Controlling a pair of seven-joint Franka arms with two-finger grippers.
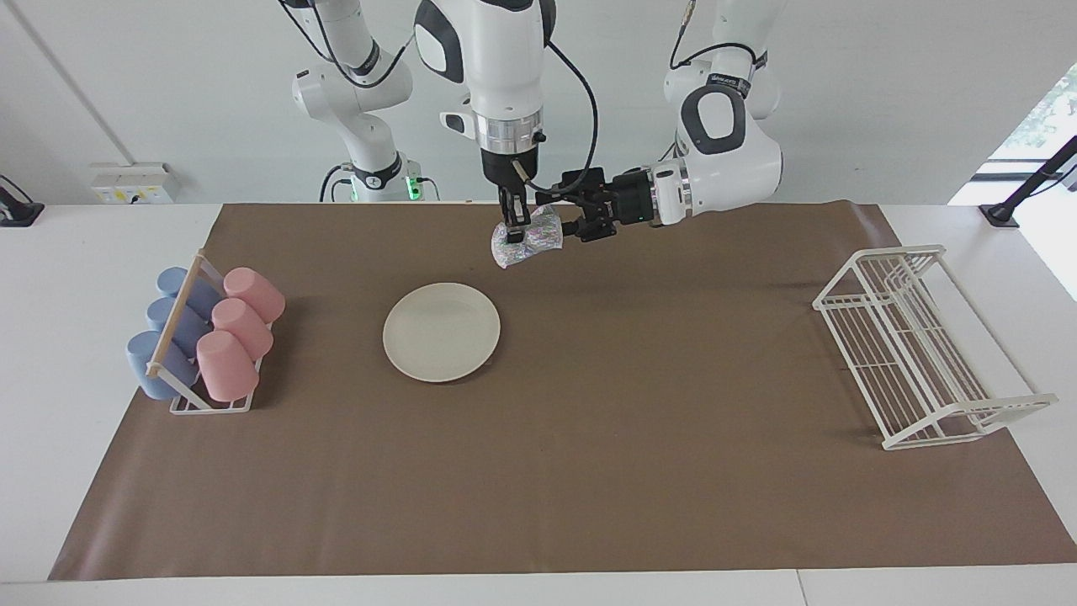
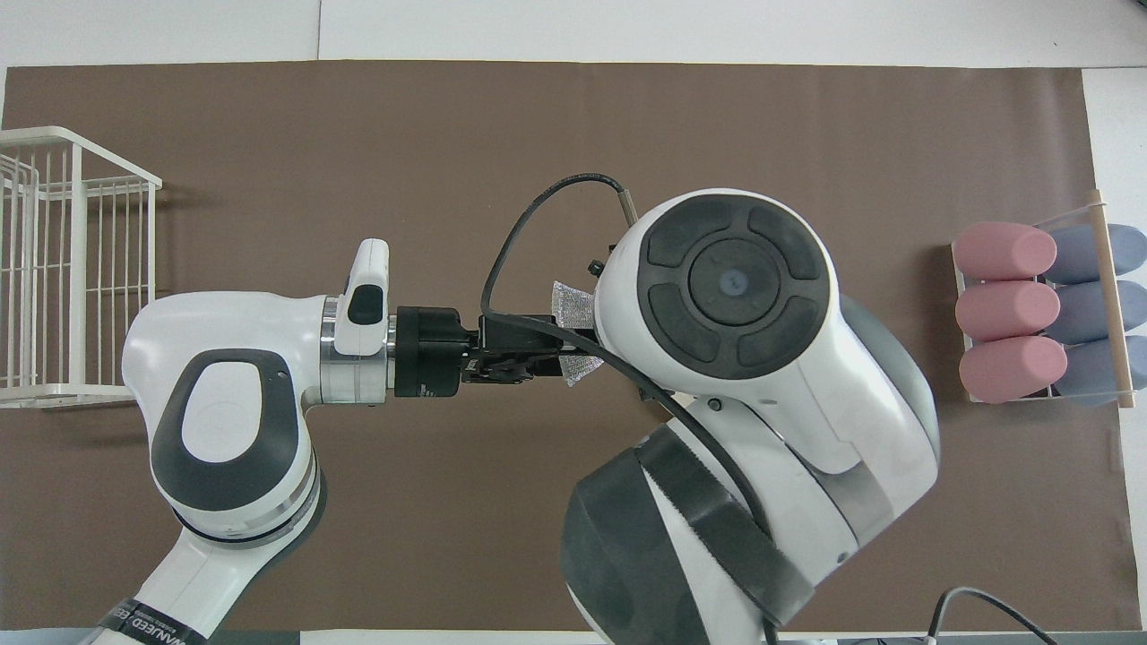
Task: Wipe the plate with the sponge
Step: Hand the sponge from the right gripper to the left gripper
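Brown mat (image 1: 589,438) covers the table. White wire rack (image 1: 917,345) sits at the left arm's end, cup rack (image 1: 202,341) with pink and blue cups at the right arm's end. Plate (image 1: 442,331) lies flat on the mat, nothing on it. Right gripper (image 1: 515,225) hangs up over the mat, clamped on the sponge (image 1: 530,237). Left gripper (image 1: 572,220) comes in level, fingers spread wide either side of the sponge's edge.

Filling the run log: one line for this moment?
right gripper: shut on silvery mesh sponge, raised | left gripper: open at sponge | cream round plate: unwiped
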